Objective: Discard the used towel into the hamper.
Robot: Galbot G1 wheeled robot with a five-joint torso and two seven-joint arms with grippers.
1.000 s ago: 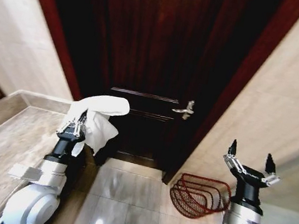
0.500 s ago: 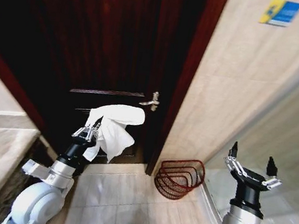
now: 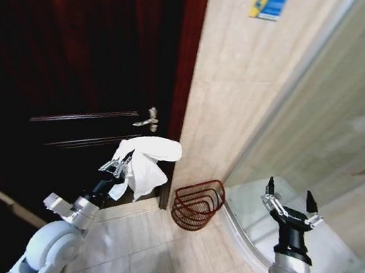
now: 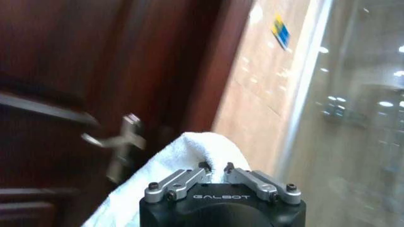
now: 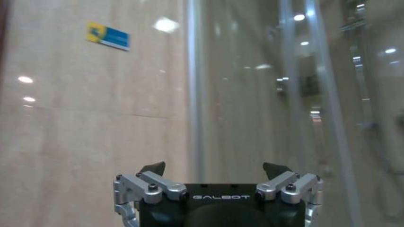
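1. My view has swung right; the hamper point(image 3: 198, 205) now sits nearer centre.
2. My left gripper point(image 3: 115, 167), clamped on the towel point(image 3: 146, 160); my right gripper point(image 3: 288, 204) spread, empty.
3. Hamper lies beyond and below the towel: best released directly above its rim.

Galbot G1 body: white-shelled arms, black wrists, metal-linkage grippers.
Left gripper point(image 3: 118, 165): silver linkage bars with dark screws, black block printed "GALBOT" in white, black wrist, grey square collar, rounded white forearm shell. Right gripper point(image 3: 290, 200): two black pointed fingertips point(image 3: 270, 187) on silver screwed linkages, same "GALBOT" print on the black housing, black cylindrical wrist, grey collar, white shell. Rounded grey-white base top with a small yellow-green mark at near centre.
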